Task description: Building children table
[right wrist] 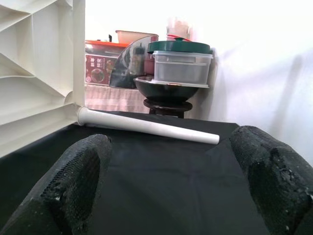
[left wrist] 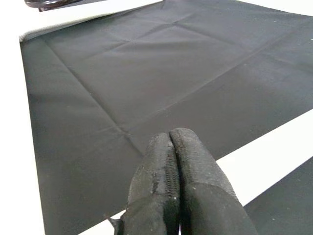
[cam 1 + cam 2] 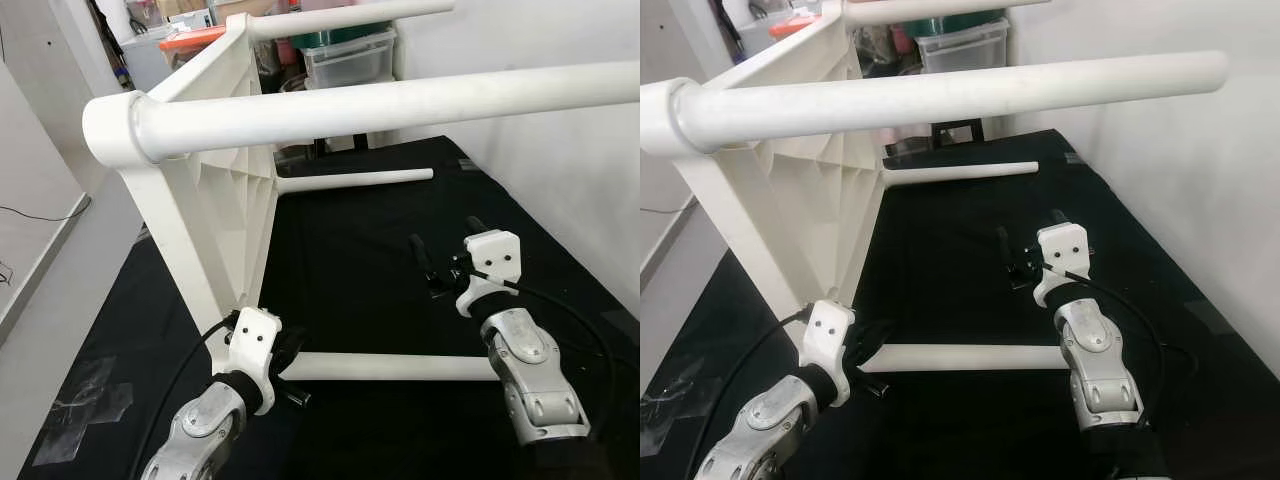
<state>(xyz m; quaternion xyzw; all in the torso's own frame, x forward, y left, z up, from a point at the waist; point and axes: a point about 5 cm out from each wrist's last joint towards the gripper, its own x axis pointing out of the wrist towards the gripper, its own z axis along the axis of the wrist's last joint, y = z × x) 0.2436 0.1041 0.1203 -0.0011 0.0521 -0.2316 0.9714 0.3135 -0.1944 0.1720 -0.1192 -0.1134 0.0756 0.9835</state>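
your left gripper (image 2: 171,147), fingers pressed together, rests by the near table leg (image 3: 400,367) on the black cloth (image 3: 350,260); your right gripper (image 3: 445,250) hovers spread beside the upended white tabletop (image 3: 225,190).

A black cloth (image 3: 380,260) covers the work table in front of me. At its far edge a clear tub (image 1: 182,67) with a green lid (image 1: 180,47) sits on a black bowl (image 1: 166,88). Beside them are an orange-lidded box (image 3: 190,40) and red packaging (image 1: 98,68). A white wall (image 3: 560,150) runs along my right. Clear tape (image 3: 85,405) lies on the cloth near my left.
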